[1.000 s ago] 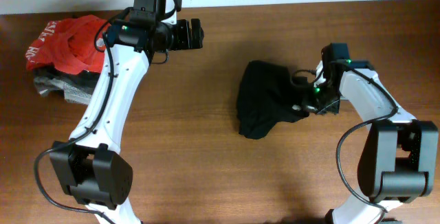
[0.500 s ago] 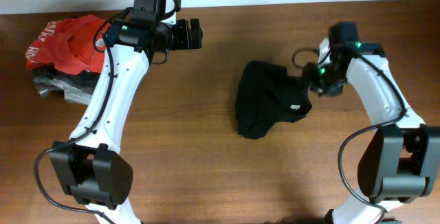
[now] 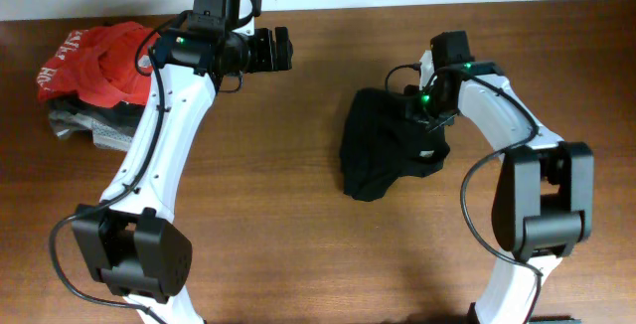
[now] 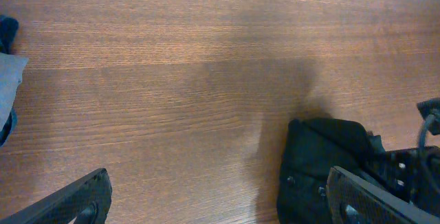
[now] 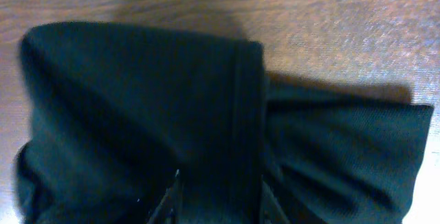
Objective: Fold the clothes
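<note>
The brown wooden table (image 3: 298, 215) lies beneath both pincers. The large, crumpled black short-sleeved shirt of soft fabric (image 3: 383, 150) sits directly under the right pincer (image 3: 419, 115) and well to the right of the left pincer (image 3: 281, 50). The red garment with white print (image 3: 94, 61), atop grey folded garments (image 3: 75, 125), is piled left of the left pincer. The right pincer is closing on a shirt fold. The left pincer hangs wide, holding nothing.
</note>
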Tool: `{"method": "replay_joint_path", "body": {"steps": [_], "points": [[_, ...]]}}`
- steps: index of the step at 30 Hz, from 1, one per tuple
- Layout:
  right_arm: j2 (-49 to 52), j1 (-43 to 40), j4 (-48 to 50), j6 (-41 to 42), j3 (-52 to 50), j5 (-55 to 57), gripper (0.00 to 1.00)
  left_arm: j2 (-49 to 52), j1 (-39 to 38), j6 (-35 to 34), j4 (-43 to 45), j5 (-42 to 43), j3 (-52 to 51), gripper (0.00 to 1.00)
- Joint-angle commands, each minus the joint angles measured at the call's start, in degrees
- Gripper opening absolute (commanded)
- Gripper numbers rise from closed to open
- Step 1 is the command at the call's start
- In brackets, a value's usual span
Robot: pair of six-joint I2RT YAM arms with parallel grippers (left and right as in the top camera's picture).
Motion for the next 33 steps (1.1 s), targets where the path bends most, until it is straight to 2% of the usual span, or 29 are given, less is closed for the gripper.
{"method": "replay_joint_path", "body": {"steps": [1,3,4,7,12,18,23,24,25,26,27,29,33], "points": [[0.1,-0.1,1.3,0.7,0.0,5.4,0.38,-0.2,0.1,1.0,-0.2,-0.5,0.2,0.99],[0.1,-0.1,1.4,0.7,0.2,6.7,0.29,-0.2,0.1,1.0,-0.2,-0.5,0.2,0.99],[0.1,-0.3,1.5,0.7,0.2,6.7,0.18,-0.2,0.1,1.0,-0.2,-1.0,0.2,0.99],[0.1,-0.5,1.7,0.7,0.2,6.7,0.04,-0.2,0.1,1.0,-0.2,-1.6,0.2,0.99],[0.0,-0.6,2.6,0.7,0.6,6.6,0.04,-0.2,0.1,1.0,-0.2,-1.9,0.2,0.99],[-0.1,-3.5,4.4,-2.4,9.0,6.5,0.04,-0.2,0.1,1.0,-0.2,-2.2,0.2,0.99],[0.2,-4.9,7.8,-3.7,10.3,6.7,0.04,-0.2,0.1,1.0,-0.2,-2.1,0.2,0.99],[0.5,-5.0,7.8,-3.8,10.3,6.8,0.10,-0.2,0.1,1.0,-0.2,-2.1,0.2,0.99],[1.0,-5.0,7.8,-4.3,10.3,6.8,0.25,-0.2,0.1,1.0,-0.2,-2.1,0.2,0.99],[1.2,-5.0,7.4,-4.3,10.3,6.9,0.51,-0.2,0.1,1.0,-0.2,-2.1,0.2,0.99],[1.6,-5.0,7.0,-4.3,10.3,7.4,0.62,-0.2,0.1,1.0,-0.2,-2.1,0.2,0.99],[1.7,-5.0,5.1,-4.2,10.3,8.0,0.72,-0.2,0.1,1.0,-0.2,-2.1,0.2,0.99],[0.7,-6.3,-2.1,-0.3,10.9,6.9,0.77,-0.2,0.0,3.8,-0.5,-2.1,0.2,0.99]]}}
